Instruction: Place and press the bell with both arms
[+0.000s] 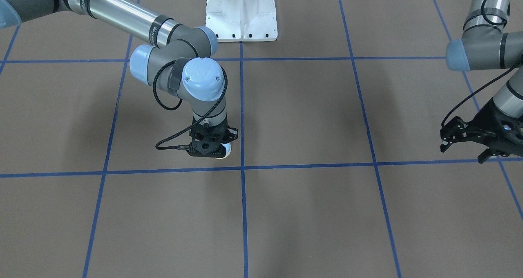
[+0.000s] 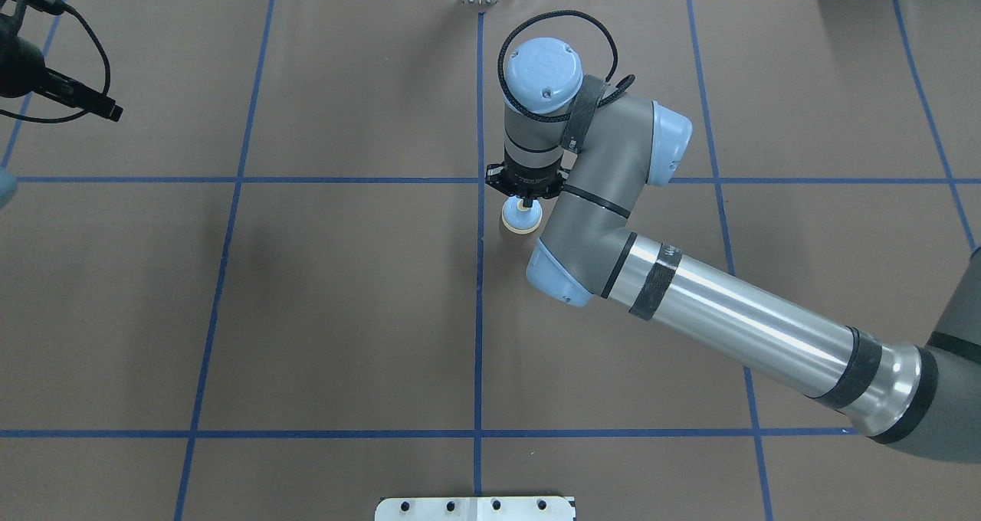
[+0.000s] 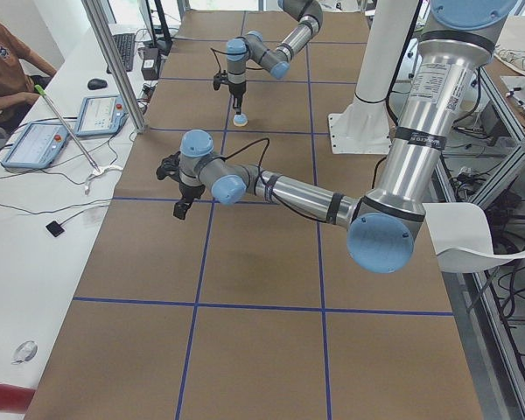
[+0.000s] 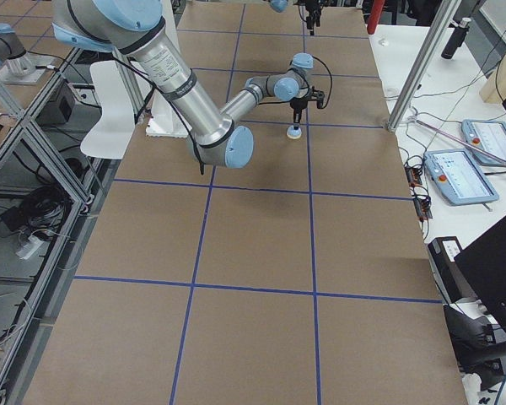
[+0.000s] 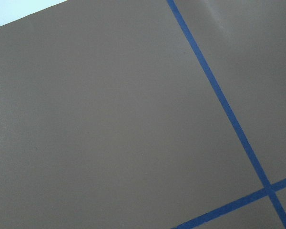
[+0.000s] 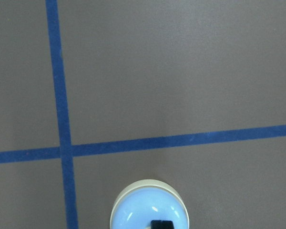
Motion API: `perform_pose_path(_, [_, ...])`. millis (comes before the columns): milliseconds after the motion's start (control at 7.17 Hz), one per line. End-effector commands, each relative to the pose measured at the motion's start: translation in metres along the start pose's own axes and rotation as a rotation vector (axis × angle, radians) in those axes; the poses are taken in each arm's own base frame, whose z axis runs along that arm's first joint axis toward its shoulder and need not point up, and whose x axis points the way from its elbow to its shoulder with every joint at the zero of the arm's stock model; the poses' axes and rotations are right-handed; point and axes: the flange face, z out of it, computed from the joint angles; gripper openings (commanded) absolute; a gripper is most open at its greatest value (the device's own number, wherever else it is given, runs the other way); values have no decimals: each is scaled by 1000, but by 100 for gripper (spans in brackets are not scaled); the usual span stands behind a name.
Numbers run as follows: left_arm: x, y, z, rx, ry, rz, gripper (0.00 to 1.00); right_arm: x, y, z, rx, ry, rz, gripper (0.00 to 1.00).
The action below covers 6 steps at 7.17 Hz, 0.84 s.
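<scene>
**Item:** bell (image 2: 521,218), light-blue dome, cream button and base ring.

**Location:** near mid-table (image 2: 306,314), at about 4 o'clock from the tape crossing (image 2: 480,180) in the overhead view and just beside it.

**Holder:** none; right gripper (image 2: 526,201) empty, pointing straight down over the bell. Its jaws were fully shut over the cream button, and a black fingertip showed at the dome's crown in the right wrist view. The base ring rested on the table.

**Other arm:** left gripper (image 1: 463,152), well apart toward 9 o'clock of the overhead view. Its jaws were spread wide and held nothing, and its wrist camera showed only table and tape.

**Progress, as judged:**
- Bell brought to the central area, and the placing was finished, since the right jaws had let go.
- Pressing under way, as the right gripper's shut fingertips were at the button.

**Remaining:** finish the press, then draw the right gripper away.
</scene>
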Motion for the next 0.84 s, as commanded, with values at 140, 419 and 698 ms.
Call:
perform_pose_path(140, [-3,-1,-3,4,-3,-4,99,14,-41,-79,4,-131,36,69])
perform_pose_path(419, [-8,0,-6,2,2,-14,100,70,-32,-105,-4,-129,62,100])
perform_pose_path(698, [-53,17,-17,0,-38,134,100,190,-78,-152,-154,-185,89,100])
